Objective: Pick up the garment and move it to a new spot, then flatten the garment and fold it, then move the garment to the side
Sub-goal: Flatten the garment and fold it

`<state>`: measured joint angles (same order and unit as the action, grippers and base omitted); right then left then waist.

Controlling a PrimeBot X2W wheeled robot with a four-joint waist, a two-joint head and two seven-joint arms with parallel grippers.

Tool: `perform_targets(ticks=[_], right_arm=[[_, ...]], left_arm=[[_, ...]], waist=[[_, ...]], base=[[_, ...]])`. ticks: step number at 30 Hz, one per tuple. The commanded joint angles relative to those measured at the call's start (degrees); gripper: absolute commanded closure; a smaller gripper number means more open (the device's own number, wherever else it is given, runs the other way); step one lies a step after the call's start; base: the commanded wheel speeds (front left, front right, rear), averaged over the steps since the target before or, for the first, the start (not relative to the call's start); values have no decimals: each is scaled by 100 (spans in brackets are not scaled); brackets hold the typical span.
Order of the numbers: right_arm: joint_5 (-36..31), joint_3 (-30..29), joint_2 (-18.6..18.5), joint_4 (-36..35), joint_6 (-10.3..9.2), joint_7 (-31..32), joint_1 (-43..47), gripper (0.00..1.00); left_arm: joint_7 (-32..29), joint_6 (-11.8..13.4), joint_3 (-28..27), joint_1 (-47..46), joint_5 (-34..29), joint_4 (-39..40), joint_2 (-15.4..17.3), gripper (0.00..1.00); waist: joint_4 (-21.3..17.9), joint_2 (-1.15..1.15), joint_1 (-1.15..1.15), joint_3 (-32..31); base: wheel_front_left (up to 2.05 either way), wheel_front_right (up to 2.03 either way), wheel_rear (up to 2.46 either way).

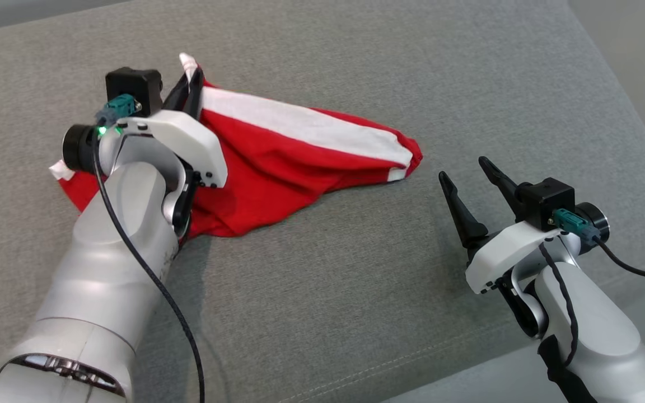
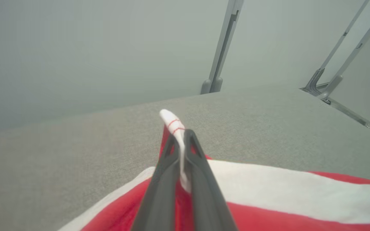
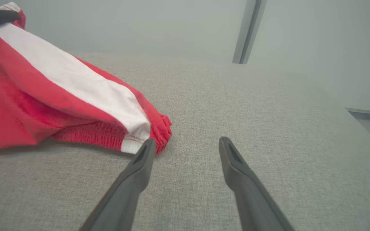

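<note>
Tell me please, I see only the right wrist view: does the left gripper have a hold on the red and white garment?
Observer: Yes. In the left wrist view the left gripper is shut on a white corner of the garment; the corner's tip sticks out past the fingertips.
Operator: My own finger seems to touch the hem. Does it?
Observer: No. The head view shows the right gripper open, with bare grey surface between it and the garment's near end.
Operator: Is all the cloth on my side of the left arm?
Observer: No. A small white piece shows beyond the left arm, on the side away from you.
</note>
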<state>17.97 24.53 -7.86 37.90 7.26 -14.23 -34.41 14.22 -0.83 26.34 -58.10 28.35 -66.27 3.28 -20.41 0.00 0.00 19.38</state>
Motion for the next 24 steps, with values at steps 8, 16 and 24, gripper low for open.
perform_targets(ticks=[8,16,24], right_arm=[[31,19,-134,-56,23,-77,38,0],[82,-32,-249,120,23,-77,272,0],[160,-59,-306,236,23,-77,440,0]], left_arm=[[76,281,-657,750,-287,1773,226,100],[77,250,-1102,2149,-571,2948,84,100],[77,155,-1290,3239,-654,3075,-9,87]], waist=[[1066,0,0,-457],[1980,0,0,-882],[2429,0,0,-1113]], base=[[0,0,0],[0,0,0],[0,0,0]])
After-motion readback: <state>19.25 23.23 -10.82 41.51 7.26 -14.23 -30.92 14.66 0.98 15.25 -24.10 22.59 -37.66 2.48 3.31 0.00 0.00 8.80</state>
